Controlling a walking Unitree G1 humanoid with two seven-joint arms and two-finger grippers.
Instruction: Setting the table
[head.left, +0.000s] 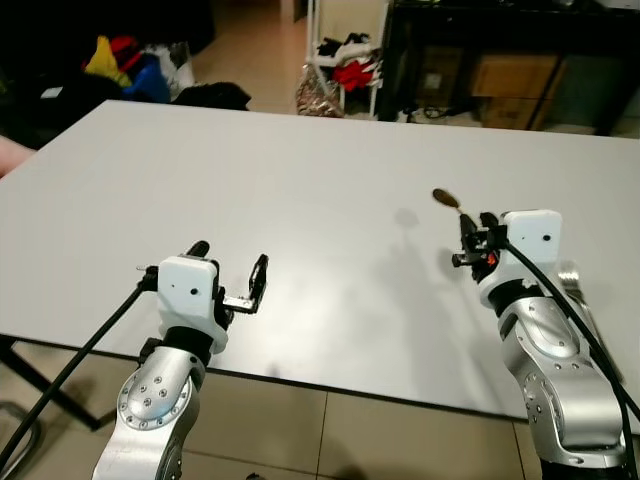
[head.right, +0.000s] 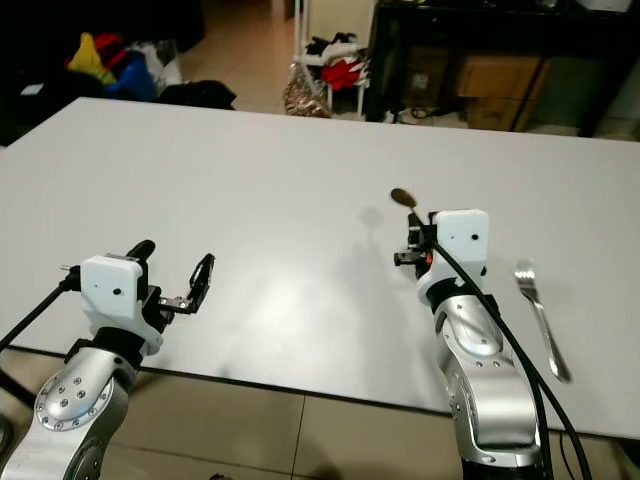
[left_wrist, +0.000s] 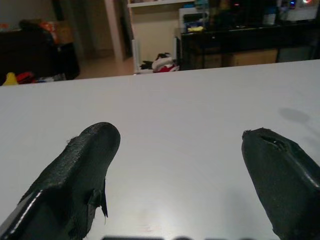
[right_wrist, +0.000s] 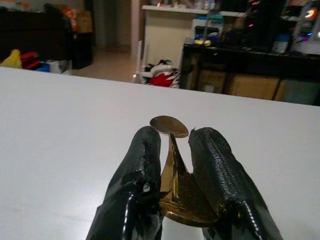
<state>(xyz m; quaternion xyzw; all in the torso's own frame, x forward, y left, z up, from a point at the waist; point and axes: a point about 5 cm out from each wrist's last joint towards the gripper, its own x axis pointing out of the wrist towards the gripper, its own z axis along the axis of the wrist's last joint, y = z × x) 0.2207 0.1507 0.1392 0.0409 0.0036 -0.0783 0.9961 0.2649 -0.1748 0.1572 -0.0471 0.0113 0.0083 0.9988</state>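
The small gold metal spoon (right_wrist: 172, 150) runs lengthwise away from the robot, bowl outermost, lifted above the white rectangular surface (head.left: 300, 190) at right of centre. It looks shiny and brassy. The right end effector (right_wrist: 172, 170) pinches its handle. The left end effector (head.left: 232, 275) hovers spread at lower left. A silver metal fork (head.right: 540, 318) lies at the right edge.

Clutter on the floor beyond the table's far edge.

Past the far left corner lies a pile of clothes (head.left: 130, 65) in yellow, red and blue, with a black bag (head.left: 212, 96) beside it. Past the middle of the far edge stands a white rack (head.left: 345, 50) holding red and black laundry. To its right a dark cabinet (head.left: 500, 60) holds cardboard boxes (head.left: 508, 88). The floor (head.left: 255, 45) is tan tile.
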